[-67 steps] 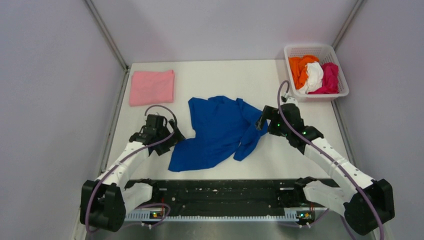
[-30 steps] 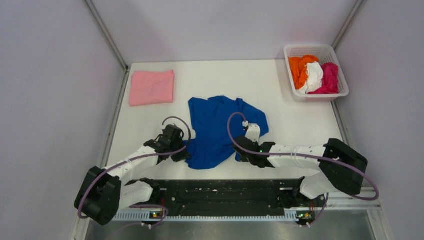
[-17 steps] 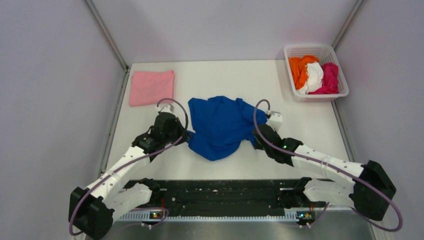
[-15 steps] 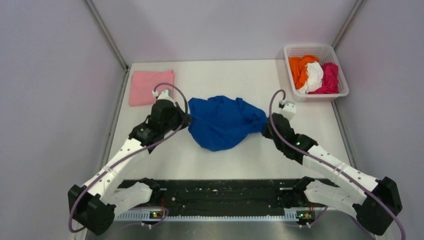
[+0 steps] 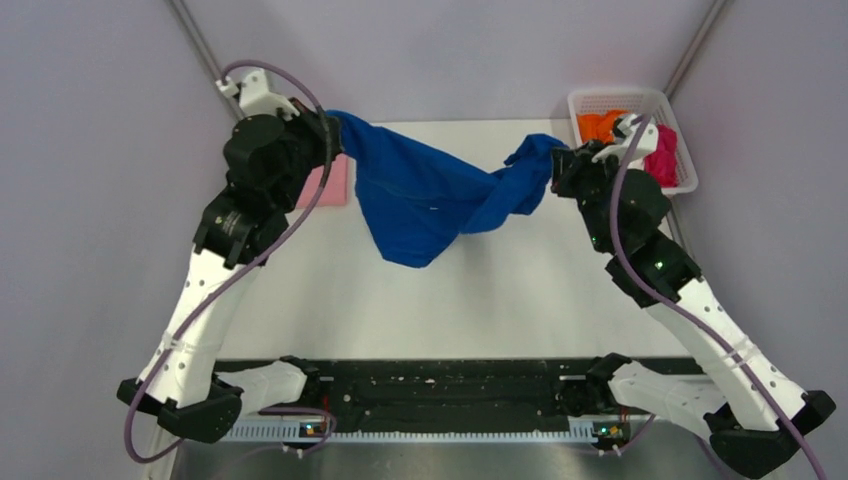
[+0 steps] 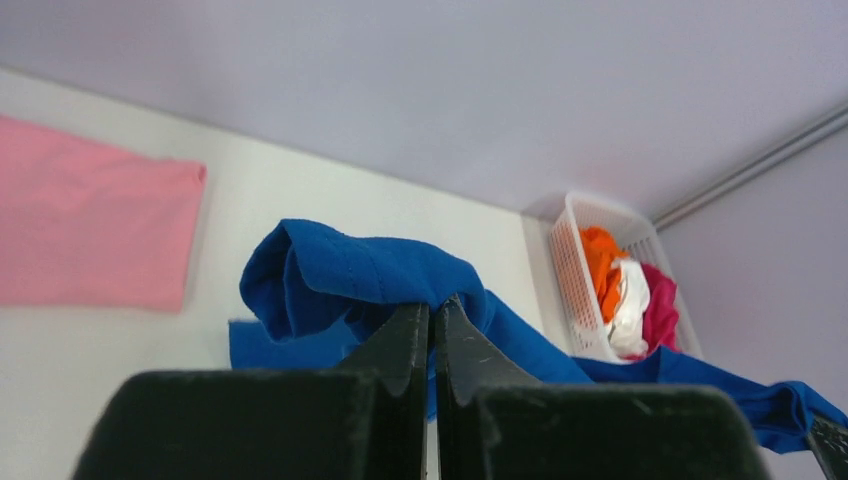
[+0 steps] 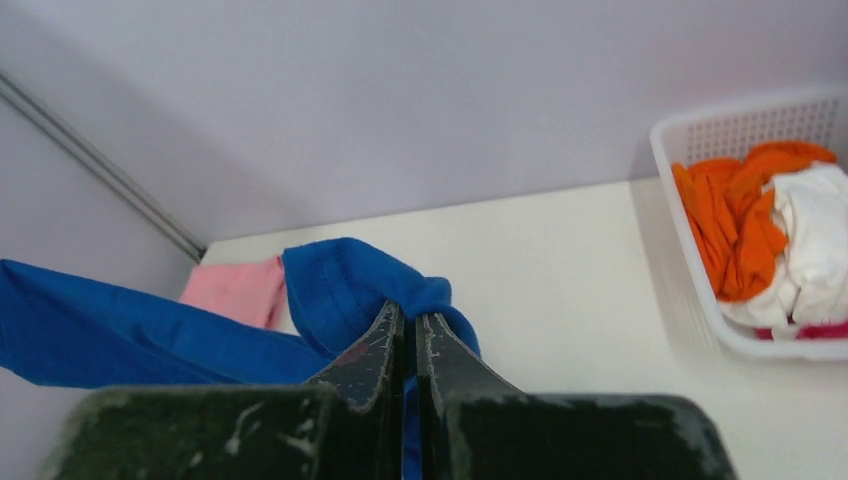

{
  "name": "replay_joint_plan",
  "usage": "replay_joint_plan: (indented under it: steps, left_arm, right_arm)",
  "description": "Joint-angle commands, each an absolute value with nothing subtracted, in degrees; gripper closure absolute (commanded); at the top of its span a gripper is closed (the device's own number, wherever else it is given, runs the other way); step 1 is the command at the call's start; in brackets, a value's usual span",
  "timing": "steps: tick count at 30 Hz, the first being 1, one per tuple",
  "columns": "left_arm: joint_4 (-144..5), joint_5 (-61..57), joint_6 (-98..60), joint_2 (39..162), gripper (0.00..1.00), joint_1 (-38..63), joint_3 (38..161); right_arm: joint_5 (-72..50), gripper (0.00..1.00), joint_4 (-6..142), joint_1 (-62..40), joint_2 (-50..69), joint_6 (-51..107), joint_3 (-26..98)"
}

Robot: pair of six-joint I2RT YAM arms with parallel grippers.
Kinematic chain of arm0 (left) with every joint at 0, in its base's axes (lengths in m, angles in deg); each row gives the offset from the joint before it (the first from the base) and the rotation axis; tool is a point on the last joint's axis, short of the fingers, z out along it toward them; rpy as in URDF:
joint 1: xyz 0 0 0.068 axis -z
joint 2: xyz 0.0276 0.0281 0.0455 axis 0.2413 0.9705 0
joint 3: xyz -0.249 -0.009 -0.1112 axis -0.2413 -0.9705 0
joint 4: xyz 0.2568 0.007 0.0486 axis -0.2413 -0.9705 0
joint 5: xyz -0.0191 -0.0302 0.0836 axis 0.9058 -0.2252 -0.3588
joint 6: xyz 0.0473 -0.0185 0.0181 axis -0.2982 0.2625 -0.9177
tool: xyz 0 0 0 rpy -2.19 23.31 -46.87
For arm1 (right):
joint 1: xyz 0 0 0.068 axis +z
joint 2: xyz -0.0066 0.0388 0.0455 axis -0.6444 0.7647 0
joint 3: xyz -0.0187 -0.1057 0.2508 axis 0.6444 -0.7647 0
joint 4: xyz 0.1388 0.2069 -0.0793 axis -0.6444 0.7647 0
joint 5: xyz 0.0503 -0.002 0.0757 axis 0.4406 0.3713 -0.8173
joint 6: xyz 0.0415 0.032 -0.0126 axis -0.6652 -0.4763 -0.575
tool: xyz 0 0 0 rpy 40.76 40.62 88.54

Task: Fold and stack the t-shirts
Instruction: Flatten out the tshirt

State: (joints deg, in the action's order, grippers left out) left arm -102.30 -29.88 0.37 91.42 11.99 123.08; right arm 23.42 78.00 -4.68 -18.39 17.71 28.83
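Two pincers, both clamped shut on the same royal-blue t-shirt (image 5: pixel 420 200). My left pincer (image 6: pixel 432 312) bites a bunched fold of its edge and my right pincer (image 7: pixel 410 320) bites another, jaws pressed together with only thin cloth between.

It is light, limp cotton that sags under its own weight and ropes into a twist near my right side. A plain pinch should be enough to carry it, and I doubt it would slip without a jerk. For folding I would sooner hold flat hem or shoulder corners than gathered wads, since a wad hides which edge I have.

The shirt hangs between the jaws like a hammock above the table (image 5: pixel 500 290). Its lowest lobe droops toward 6 o'clock near the table's middle, and I cannot tell whether it touches.

My left arm stands stretched tall toward 10 o'clock, wrist high by the far-left corner. My right arm reaches up toward 2 o'clock.

At 10 o'clock, partly hidden by my left wrist from above, lies the folded pink t-shirt (image 6: pixel 90 230). At 2 o'clock, just behind my right wrist, the white lattice basket (image 7: pixel 760 120) holds the orange t-shirt (image 7: pixel 740 210), the white t-shirt (image 7: pixel 815 240) and the magenta t-shirt (image 5: pixel 662 150).
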Motion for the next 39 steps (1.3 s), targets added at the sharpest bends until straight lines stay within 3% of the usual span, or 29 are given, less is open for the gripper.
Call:
replay_joint_plan:
  steps: [1, 7, 16, 19, 23, 29, 34, 39]
  left_arm:
    - [-101.88, -35.74, -6.27, 87.97, 1.00, 11.71, 129.92]
    - [-100.62, -41.04, -10.88, 88.27, 1.00, 11.78, 136.62]
    - [-97.06, -50.06, -15.47, 101.02, 0.99, 10.65, 143.39]
    - [-100.51, -42.90, -11.94, 108.29, 0.99, 4.18, 148.41]
    - [-103.58, -32.05, -4.54, 117.80, 1.00, -5.07, 156.72]
    - [-100.14, -25.84, -4.86, 125.57, 1.00, -6.67, 169.30]
    - [-97.28, -26.84, -6.27, 122.80, 1.00, -7.11, 169.69]
    - [-102.81, -29.81, -6.39, 117.56, 1.00, -7.19, 159.75]
  right_arm:
    - [15.52, 1.00, 75.38, -5.23, -20.42, 26.96, 38.81]
    - [13.50, 1.00, 77.40, -5.25, -19.28, 32.16, 48.91]
    - [23.83, 1.00, 74.70, -5.48, -8.33, 43.28, 54.85]
    - [23.12, 1.00, 70.39, -8.87, -4.15, 43.52, 53.99]
    - [13.27, 1.00, 68.30, -18.93, 3.20, 36.41, 56.97]
    - [2.70, 1.00, 66.77, -26.14, 15.72, 30.72, 72.57]
    - [2.82, 1.00, 71.85, -27.90, 18.76, 30.48, 80.86]
    - [3.15, 1.00, 74.04, -29.28, 11.49, 31.03, 70.46]
